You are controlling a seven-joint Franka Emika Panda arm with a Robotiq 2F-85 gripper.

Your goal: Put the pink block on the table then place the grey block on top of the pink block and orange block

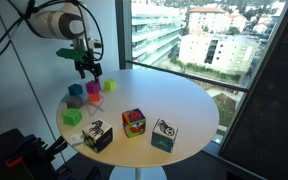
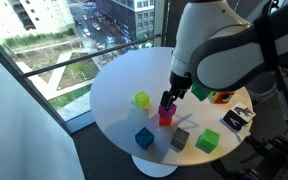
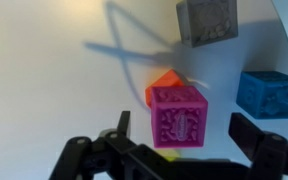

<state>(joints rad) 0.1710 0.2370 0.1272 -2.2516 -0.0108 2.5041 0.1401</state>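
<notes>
The pink block (image 3: pixel 179 117) sits on top of the orange block (image 3: pixel 160 86), which shows only partly behind it on the white table (image 3: pixel 54 90). My gripper (image 3: pixel 181 124) is open, with both fingers above the pink block and not touching it. The grey block (image 3: pixel 206 20) stands on the table further off. In an exterior view my gripper (image 2: pixel 167 101) hangs just above the pink block (image 2: pixel 166 116), and the grey block (image 2: pixel 179 139) stands nearer the table's edge. My gripper (image 1: pixel 87 68) and the pink block (image 1: pixel 93 88) also show from the opposite side.
A blue-teal small cube (image 3: pixel 270 92) stands close beside the stack. A yellow-green cube (image 2: pixel 142 100), a green cube (image 2: pixel 208 141) and three larger patterned cubes, one of them black and white (image 2: pixel 234 118), stand around. The table edge is close to the small blocks.
</notes>
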